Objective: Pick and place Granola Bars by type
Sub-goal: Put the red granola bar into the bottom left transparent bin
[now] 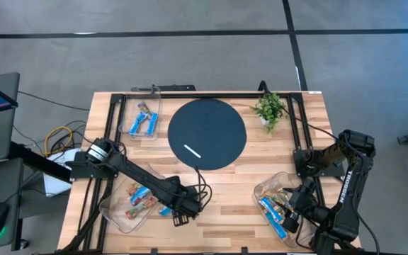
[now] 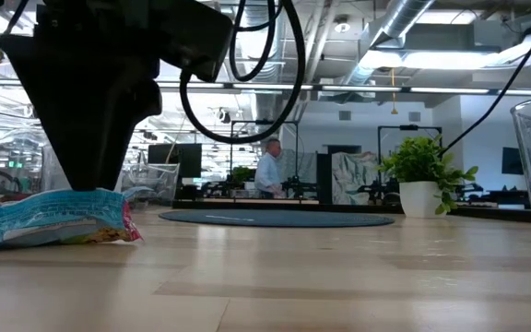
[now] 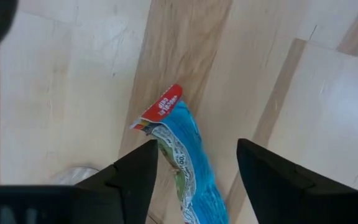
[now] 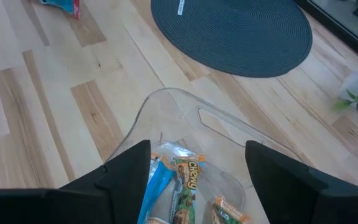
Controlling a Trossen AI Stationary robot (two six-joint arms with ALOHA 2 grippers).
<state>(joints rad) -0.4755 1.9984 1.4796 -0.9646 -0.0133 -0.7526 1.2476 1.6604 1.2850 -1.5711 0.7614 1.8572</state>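
Bright blue crinkled granola bar wrapper (image 3: 185, 158), red-ended, lies flat on wooden table (image 3: 61, 87) between left claw (image 3: 196, 171) fingers, spread wide. Lower end cut off. Right claw (image 4: 197, 171) wide over clear plastic tray (image 4: 185, 118).

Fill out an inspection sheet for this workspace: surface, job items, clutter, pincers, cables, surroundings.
Surface: wooden table.
Job's things: wrapped granola bars in three clear trays, rear left, front left and front right; one blue bar lies loose on the wood.
Clutter: round dark mat with a thin white stick; small potted plant.
Grippers: left pincer open over the loose blue bar; right pincer open above the front right tray.
Cables: loops on the left arm; yellow wires off the table's left edge.
Surroundings: a person far behind the table.
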